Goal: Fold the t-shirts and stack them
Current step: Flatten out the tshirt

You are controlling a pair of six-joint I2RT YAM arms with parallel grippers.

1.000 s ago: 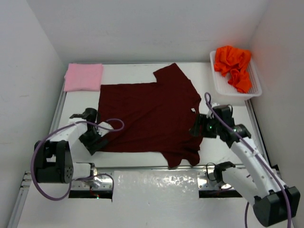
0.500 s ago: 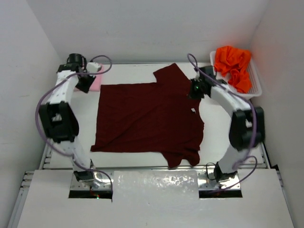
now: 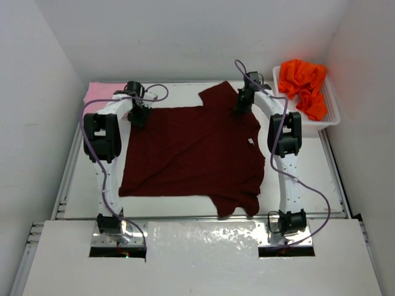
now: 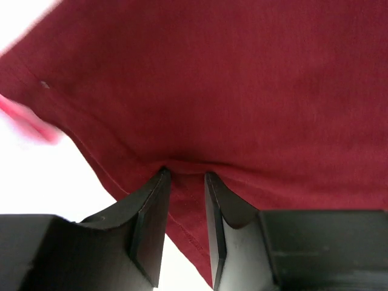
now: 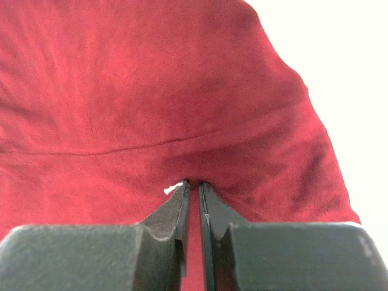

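Note:
The dark maroon t-shirt (image 3: 191, 154) lies spread flat in the middle of the table. My left gripper (image 3: 138, 116) is at its far left corner, and in the left wrist view that gripper (image 4: 185, 176) is part open over a puckered fold of maroon cloth (image 4: 242, 91) by the hem. My right gripper (image 3: 241, 106) is at the far right shoulder, below the sleeve. In the right wrist view it (image 5: 194, 183) is pinched on the maroon cloth (image 5: 151, 91) beside a seam. The folded light pink t-shirt (image 3: 99, 94) lies at the far left. The orange t-shirt (image 3: 302, 83) is crumpled in the basket.
A white lattice basket (image 3: 296, 118) stands at the far right corner. White walls close in the table at the back and on both sides. Both arms stretch from the near edge along the shirt's left and right sides. Purple cables loop near both wrists.
Both arms have swung from the shirt's near side to its far edge. The right gripper has closed on the maroon cloth there.

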